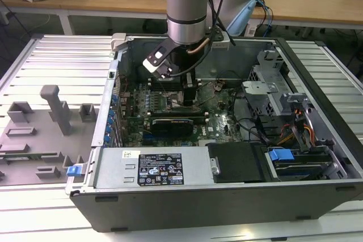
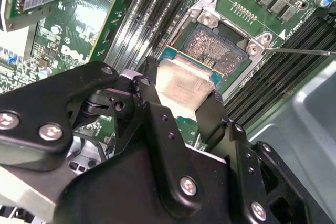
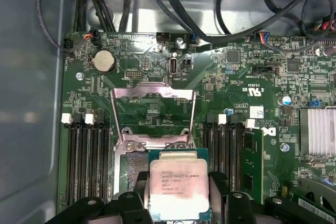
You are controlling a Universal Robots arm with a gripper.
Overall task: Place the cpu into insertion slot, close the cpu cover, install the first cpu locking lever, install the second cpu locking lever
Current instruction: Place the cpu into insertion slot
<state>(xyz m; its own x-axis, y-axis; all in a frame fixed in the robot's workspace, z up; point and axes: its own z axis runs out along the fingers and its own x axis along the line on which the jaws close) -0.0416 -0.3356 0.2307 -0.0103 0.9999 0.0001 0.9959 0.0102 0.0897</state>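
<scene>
Silver-beige cpu [image 2: 181,85] is pinched tight in the gripper [image 3: 178,192], hovering over one edge of the insertion slot [image 2: 218,48]. Not seated yet, cpu cover [image 3: 153,114] flipped open, nothing latched.

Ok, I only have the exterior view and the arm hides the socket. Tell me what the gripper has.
Observer: The gripper is shut on the cpu, with a finger on each of two opposite sides.
Operator: Now report the insertion slot.
Observer: In the second wrist view the insertion slot is bare, its contact field uncovered. The cpu is not seated in it.
Operator: Check the cpu cover too.
Observer: In the first wrist view the cpu cover is swung open, with green board showing through its cut-out.
</scene>
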